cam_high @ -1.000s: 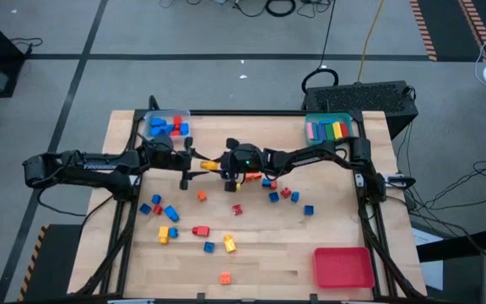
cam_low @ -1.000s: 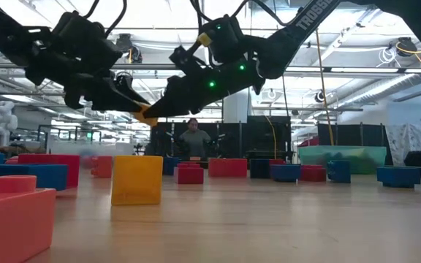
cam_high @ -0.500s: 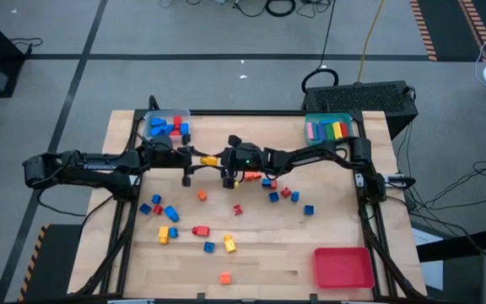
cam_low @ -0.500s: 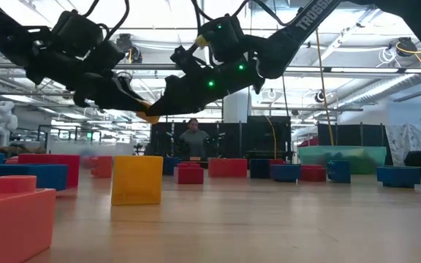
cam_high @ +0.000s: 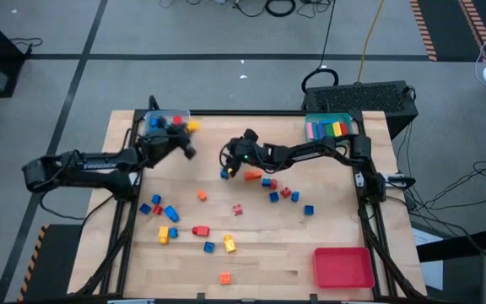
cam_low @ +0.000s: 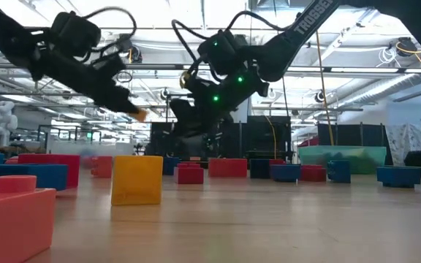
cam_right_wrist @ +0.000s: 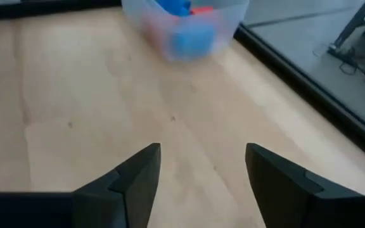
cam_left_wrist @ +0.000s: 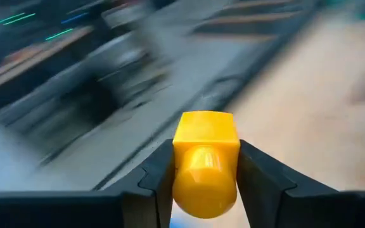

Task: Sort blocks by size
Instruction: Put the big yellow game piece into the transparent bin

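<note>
Yellow plastic brick (cam_left_wrist: 204,161) clamped in the left gripper (cam_high: 188,128), held just beside the clear plastic tray (cam_high: 153,116) of blue and red blocks. Delivery step, by my reading; next comes lowering over that tray and letting go. Right gripper (cam_right_wrist: 201,171), farther off toward mid-table, stands parted and empty.

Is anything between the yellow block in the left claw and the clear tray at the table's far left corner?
Nothing visible. The left claw holds the yellow block beside the clear tray, well above its rim, with no object between them. The right claw is open over bare table near the middle.
</note>
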### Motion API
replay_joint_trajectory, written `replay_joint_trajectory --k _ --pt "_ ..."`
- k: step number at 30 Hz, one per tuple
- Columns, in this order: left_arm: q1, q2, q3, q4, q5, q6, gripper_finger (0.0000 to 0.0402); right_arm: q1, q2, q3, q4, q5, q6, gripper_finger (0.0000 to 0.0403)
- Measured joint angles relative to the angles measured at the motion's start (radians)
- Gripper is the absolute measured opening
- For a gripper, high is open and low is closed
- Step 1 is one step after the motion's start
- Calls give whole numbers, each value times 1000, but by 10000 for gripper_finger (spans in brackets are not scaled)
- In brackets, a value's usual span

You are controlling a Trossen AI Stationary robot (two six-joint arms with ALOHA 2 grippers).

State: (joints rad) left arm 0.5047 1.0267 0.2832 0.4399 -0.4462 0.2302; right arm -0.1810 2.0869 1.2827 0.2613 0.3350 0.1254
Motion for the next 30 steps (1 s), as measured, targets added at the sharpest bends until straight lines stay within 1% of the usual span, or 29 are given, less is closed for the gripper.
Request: replay_joint_trajectory --k 1,2,4,5,10,13,16,20,22,26,28,30 --pt "22 0 0 -10 -67 -19 139 -2 0 0 -9 -1 3 218" --pt "46 0 0 -25 -112 -37 139 -3 0 0 -13 -1 5 217" --pt "102 0 0 -59 -132 -72 139 -3 0 0 -3 -1 6 214" --pt "133 0 0 -74 -127 -97 139 -3 0 0 4 -1 6 213" --pt "253 1 0 -117 -10 -187 139 -3 0 0 12 -15 11 211" --pt "285 1 0 -121 4 -226 145 -3 0 0 18 -52 45 212" --pt "303 1 0 -122 4 -258 167 -3 0 0 27 -80 64 216" --pt "320 1 0 -144 3 -300 210 -2 0 0 41 -85 65 223" --pt "327 1 0 -154 2 -303 230 -2 0 0 59 -112 65 225" --pt "329 1 0 -177 3 -302 253 -2 0 0 78 -164 51 226" --pt "329 1 0 -173 54 -281 254 -1 0 0 87 -201 35 226" --pt "322 1 0 -171 147 -247 254 1 0 0 103 -248 20 226"
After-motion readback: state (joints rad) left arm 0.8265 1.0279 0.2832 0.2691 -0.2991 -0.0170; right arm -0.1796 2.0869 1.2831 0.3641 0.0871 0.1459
